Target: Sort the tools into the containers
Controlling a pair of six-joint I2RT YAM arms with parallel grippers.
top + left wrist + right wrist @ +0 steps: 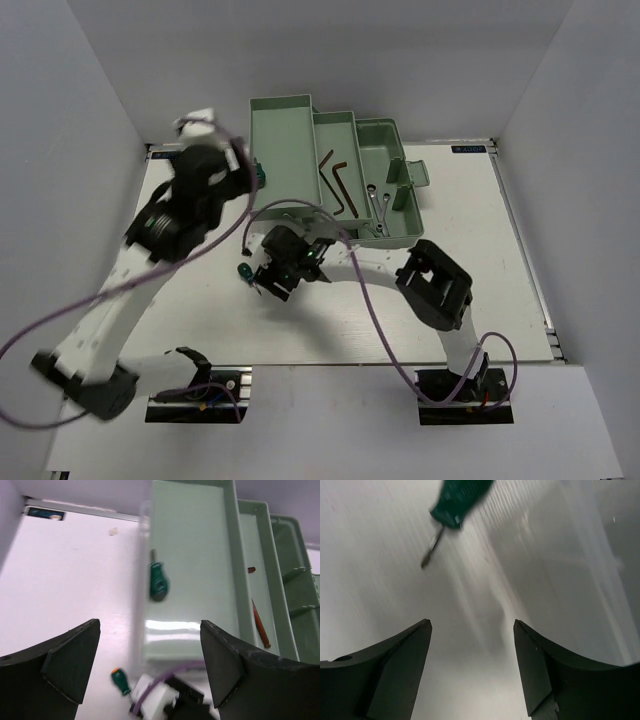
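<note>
At the far side of the bench (470, 260), the pale green toolbox (285, 140) lies open, with one green-handled screwdriver (158, 581) in its large left compartment close to the left wall, the reddish-brown hex keys (336, 178) in the middle tray, and the silver wrenches (377, 200) in the right section. The left gripper (150, 625) hangs high to the left of the large compartment, its jaws spread and empty. The right gripper (472, 625), likewise spread and holding nothing, sits low over the bench just short of the second screwdriver (460, 497), which lies on the bench apart from the toolbox's near left corner and appears blurred in the wrist view.
</note>
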